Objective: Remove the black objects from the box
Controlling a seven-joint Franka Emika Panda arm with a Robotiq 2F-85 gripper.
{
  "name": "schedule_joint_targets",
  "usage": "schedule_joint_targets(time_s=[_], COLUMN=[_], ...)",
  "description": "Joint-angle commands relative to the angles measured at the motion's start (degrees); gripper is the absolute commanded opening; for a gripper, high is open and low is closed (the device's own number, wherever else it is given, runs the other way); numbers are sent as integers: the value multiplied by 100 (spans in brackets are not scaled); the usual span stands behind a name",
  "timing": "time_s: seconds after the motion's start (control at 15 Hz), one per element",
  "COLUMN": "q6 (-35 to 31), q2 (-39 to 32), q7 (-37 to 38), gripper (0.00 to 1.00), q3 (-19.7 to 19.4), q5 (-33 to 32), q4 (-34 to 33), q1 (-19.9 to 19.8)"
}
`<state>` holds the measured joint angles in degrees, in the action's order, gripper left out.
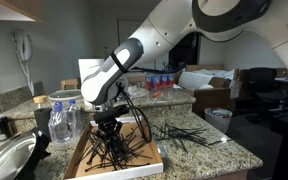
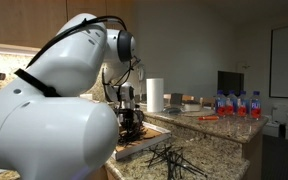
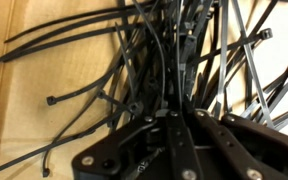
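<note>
The gripper point(image 1: 109, 128) is down in the box point(image 1: 156, 157), right in the middle of the black objects point(image 1: 119, 150). In the wrist view its fingers point(image 3: 189, 135) are shut tight together. A few of the thin black strands look pinched between them. I cannot tell how many, because the pile is so tangled.

The box sits on the near part of the counter point(image 1: 234, 152). A metal pot lid point(image 1: 9, 160) is to its left and some water bottles point(image 1: 64, 118) are just behind it. A loose bunch point(image 1: 189, 133) of the same black strands lies on the counter to the right, outside the box.

What could go wrong? The strands look thin and smooth, so some may slide out of the pinch when the arm goes up. They are also hooked over each other, so a lift could drag up a big messy clump — and bits could fall back in the box or off the counter edge. If the clump catches on the low wall, the light box might get pulled or tipped. Going up slowly, then right over the wall, looks safest.
</note>
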<state>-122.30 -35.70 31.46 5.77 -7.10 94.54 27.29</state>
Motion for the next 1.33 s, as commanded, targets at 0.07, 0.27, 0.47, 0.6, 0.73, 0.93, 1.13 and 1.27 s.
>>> schedule_joint_targets(time_s=[0.07,0.27,0.47,0.6,0.73,0.93,1.13,1.27], q6=[54,184,368,518,610,668,375,66], q2=[592,993,1392,1609,1814,2008,1951,1766], q7=[-29,-80,-256,-400,-583,-798,-562,-504], gripper=[7,9,9,8,8,9,32,39], q3=[17,31,104,144,197,286,322,349], q5=[-61,-126,-95,-98,-58,15,-102,-193], q4=[472,618,788,840,911,989,1043,1035], q1=[-23,-61,-161,-219,-319,-456,-444,-391])
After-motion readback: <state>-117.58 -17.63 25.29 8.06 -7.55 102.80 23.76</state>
